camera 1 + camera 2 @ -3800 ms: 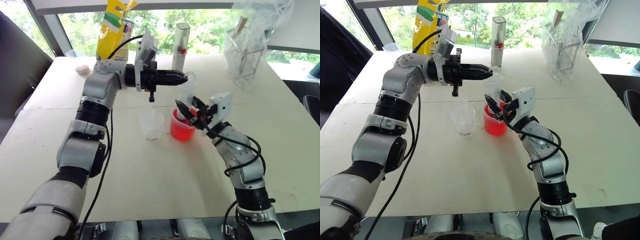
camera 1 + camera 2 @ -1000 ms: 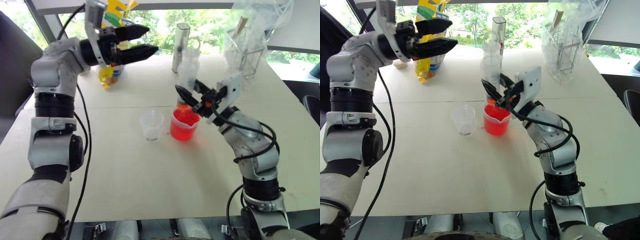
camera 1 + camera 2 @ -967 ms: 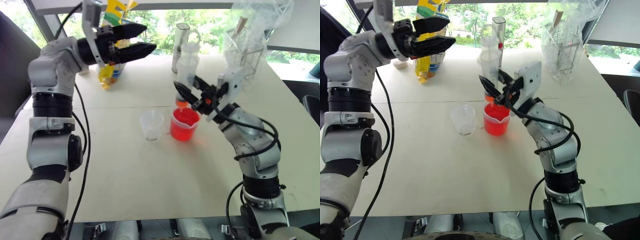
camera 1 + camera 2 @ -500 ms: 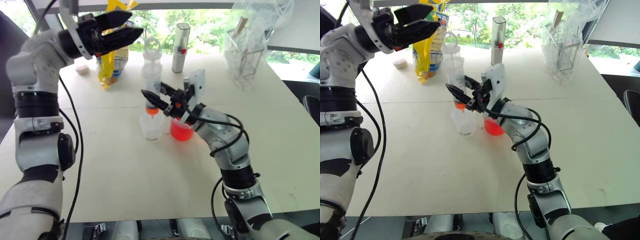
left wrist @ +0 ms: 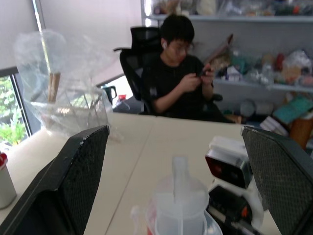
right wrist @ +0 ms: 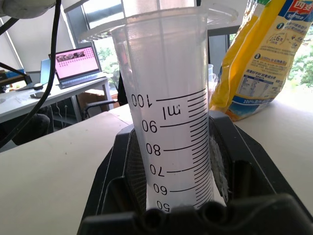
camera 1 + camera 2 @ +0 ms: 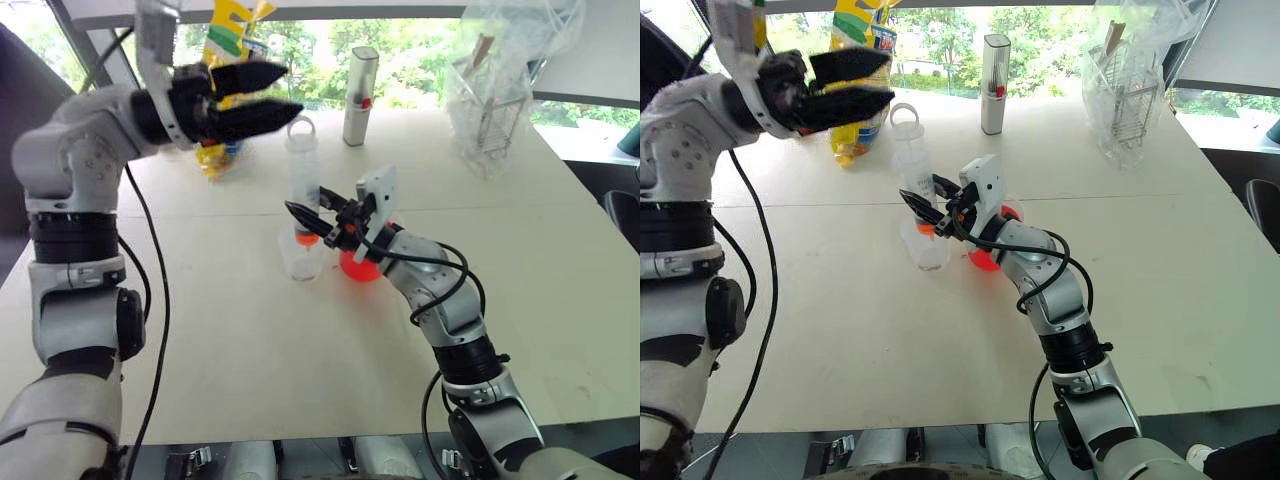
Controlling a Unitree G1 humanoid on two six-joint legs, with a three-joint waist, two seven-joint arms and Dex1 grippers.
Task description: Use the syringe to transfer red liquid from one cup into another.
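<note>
Head views: right gripper [image 7: 305, 215] clamped on the upright syringe [image 7: 303, 185], orange nozzle just over the small cup [image 7: 300, 260] beside the red beaker [image 7: 362, 266]; left gripper [image 7: 262, 92] spread wide, empty, above the plunger ring. Left wrist: plunger top between its fingers [image 5: 80, 171], so lower squarely and press straight. Right wrist: barrel [image 6: 172, 117] gripped upright; hold it steady over the cup.

I can read the scale on the syringe [image 6: 168, 122] barrel: "100", "90", "80", "70", "60", "50" beside tick marks, with "ml" next to the top mark. Behind the syringe, the yellow bag [image 6: 259, 63] carries blue print including "100%"; the rest is illegible to me.
</note>
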